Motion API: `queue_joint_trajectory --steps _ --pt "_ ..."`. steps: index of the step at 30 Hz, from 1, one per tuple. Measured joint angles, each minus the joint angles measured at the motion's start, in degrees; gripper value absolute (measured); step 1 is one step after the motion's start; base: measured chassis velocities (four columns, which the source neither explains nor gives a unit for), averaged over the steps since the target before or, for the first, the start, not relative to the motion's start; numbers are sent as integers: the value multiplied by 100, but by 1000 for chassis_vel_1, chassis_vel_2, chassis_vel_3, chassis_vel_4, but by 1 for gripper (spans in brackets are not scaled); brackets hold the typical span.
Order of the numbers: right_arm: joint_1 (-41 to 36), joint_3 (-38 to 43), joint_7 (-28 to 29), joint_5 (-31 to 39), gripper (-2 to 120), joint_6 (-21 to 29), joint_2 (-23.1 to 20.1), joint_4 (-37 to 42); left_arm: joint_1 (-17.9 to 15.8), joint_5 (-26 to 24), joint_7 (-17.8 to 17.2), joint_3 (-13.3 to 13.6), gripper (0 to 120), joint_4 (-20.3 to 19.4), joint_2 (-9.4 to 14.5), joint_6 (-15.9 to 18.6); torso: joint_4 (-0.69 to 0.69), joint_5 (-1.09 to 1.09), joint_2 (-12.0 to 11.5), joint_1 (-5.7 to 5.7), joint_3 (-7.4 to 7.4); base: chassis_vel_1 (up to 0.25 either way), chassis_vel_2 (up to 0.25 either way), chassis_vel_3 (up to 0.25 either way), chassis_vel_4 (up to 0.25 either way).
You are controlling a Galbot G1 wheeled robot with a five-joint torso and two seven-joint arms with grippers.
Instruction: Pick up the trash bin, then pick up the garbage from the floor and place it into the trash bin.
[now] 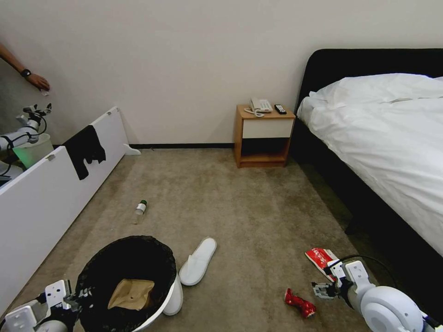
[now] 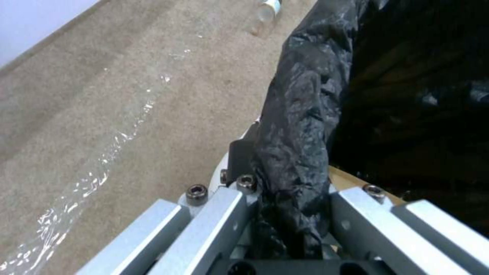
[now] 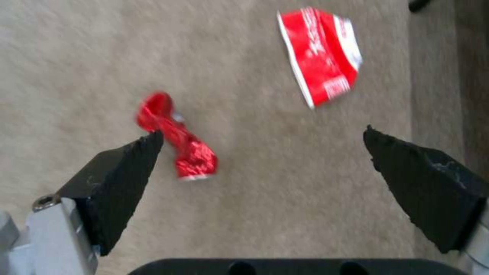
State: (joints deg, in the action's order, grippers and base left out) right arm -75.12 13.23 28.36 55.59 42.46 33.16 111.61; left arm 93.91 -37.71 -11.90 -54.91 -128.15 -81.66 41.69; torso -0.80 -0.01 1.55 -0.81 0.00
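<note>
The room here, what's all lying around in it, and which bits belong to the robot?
trash bin: 1, white with black bag, front left, brown paper bag inside
slipper: 1, white, carpet beside bin
small bottle: 1, green cap, carpet beyond bin
twisted wrapper: 1, red, carpet front right
snack packet: 1, red and white, near bed
nightstand: 1, wood, by wall, holding phone
bed: 1, white bedding, right
left gripper: shut on bin rim
right gripper: open above wrapper

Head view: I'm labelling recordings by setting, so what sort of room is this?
Probably a hotel bedroom: a bed with white linen and a black headboard, a wooden nightstand carrying a corded white telephone, and a white slipper on beige carpet.
</note>
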Motion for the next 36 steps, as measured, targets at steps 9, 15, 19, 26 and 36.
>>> queue_joint_trajectory --steps 9,15,19,26,36 --pt "34 -198 -303 -566 100 -229 254 -790 -147 -6 -3 101 2 185 115 11 0 0 0 0 0 0 0 0 0" --pt "350 -650 -371 -772 100 -440 468 -1136 -180 -9 -4 115 2 244 146 18 0 1 0 0 0 0 0 0 0" --pt "614 -985 -406 -824 100 -620 603 -1308 -207 -13 -8 109 2 302 167 23 1 1 0 0 0 0 0 0 0" --pt "859 -1379 -477 -846 97 -706 675 -1303 -270 -14 -18 119 2 363 170 31 0 0 0 0 0 0 0 0 0" --pt "956 -1699 -457 -961 99 -725 712 -1465 -294 -20 -20 120 2 412 164 33 0 0 0 0 0 0 0 0 0"
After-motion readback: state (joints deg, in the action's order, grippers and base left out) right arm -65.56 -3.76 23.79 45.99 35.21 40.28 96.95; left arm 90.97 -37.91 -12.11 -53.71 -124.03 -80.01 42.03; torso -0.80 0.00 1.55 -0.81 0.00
